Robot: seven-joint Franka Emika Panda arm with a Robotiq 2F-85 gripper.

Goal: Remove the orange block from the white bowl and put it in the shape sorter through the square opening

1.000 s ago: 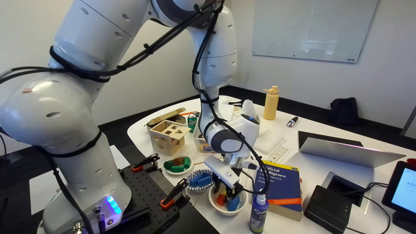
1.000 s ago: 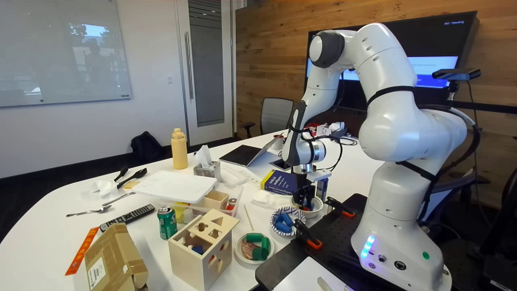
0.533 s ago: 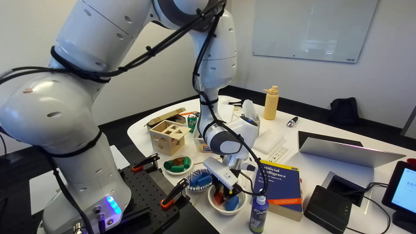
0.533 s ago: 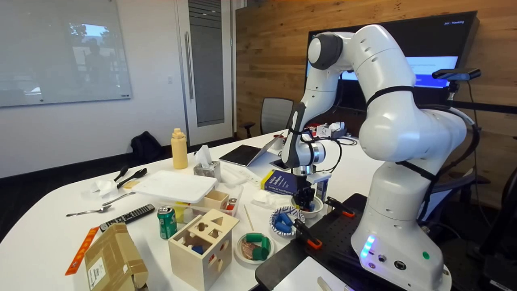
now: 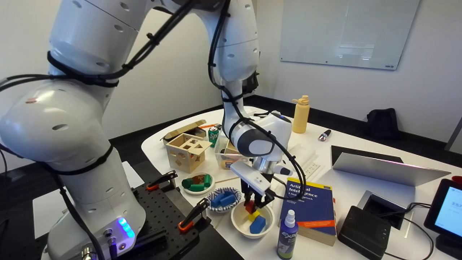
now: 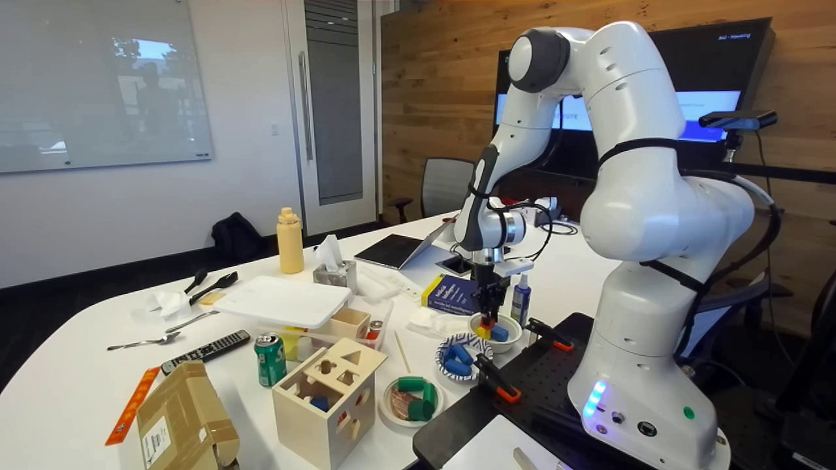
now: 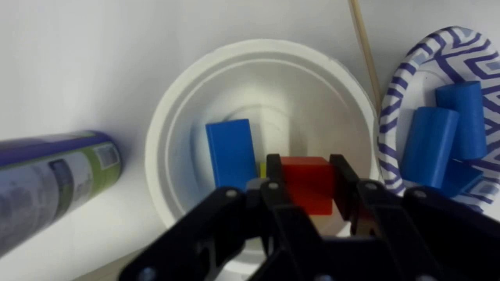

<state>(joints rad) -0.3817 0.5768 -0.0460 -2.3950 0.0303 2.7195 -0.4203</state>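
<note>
The orange block (image 7: 308, 186) is an orange-red cube clamped between the fingertips of my gripper (image 7: 306, 166). In both exterior views the block (image 5: 249, 207) (image 6: 487, 323) hangs at the gripper's tips, above the inside of the white bowl (image 5: 235, 224). A blue block (image 7: 231, 152) lies in the bowl, with a yellow block (image 5: 253, 216) beside it, mostly hidden by a finger in the wrist view. The wooden shape sorter (image 6: 307, 421) stands apart from the bowl, its shaped holes on the top and sides; it also shows in an exterior view (image 5: 180, 159).
A patterned bowl (image 7: 390, 128) with blue blocks stands against the white bowl. A spray bottle (image 5: 287, 234) and a thick blue book (image 5: 310, 207) stand close by. A plate of green blocks (image 6: 392, 414) lies near the sorter. Black clamps (image 5: 195, 213) rise at the base plate's edge.
My gripper has risen from low in the white bowl, lifting the orange block with it. The yellow and blue blocks in the bowl now show more fully.
</note>
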